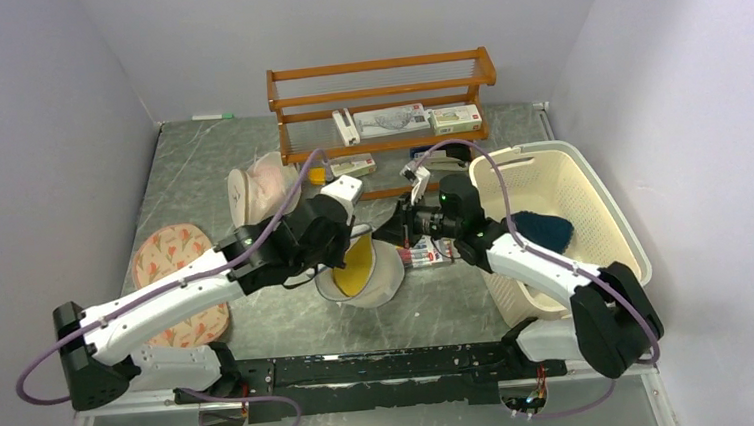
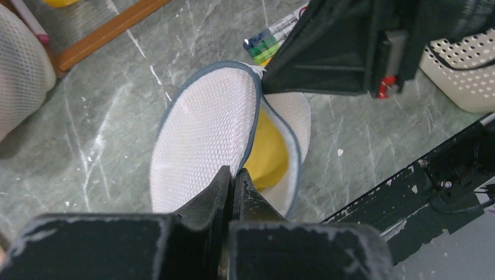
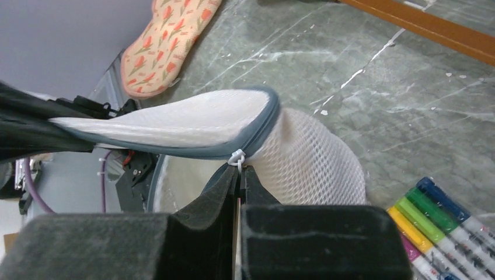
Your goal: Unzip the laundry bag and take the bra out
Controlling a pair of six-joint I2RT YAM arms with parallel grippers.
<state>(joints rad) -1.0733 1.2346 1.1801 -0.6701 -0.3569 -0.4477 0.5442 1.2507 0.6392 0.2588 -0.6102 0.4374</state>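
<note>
Mesh laundry bag (image 2: 204,128) part-unzipped, yellow bra (image 2: 268,154) inside; L gripper (image 2: 233,175) clamped on bag's flap rim, R gripper (image 3: 240,169) pinching zip pull (image 3: 236,156).

The bag (image 1: 383,283) opens wide along its top, with the bra (image 1: 359,264) filling the gap. The left gripper (image 2: 233,174) blocks it from 10 o'clock and the right gripper (image 3: 240,172) from 1 o'clock (both pinch the rim). The markers (image 1: 426,254) and basket (image 1: 593,208) close off 3 o'clock, and the rack (image 1: 380,102) stands at 12. The table (image 1: 440,314) lies bare at 6 o'clock.
</note>
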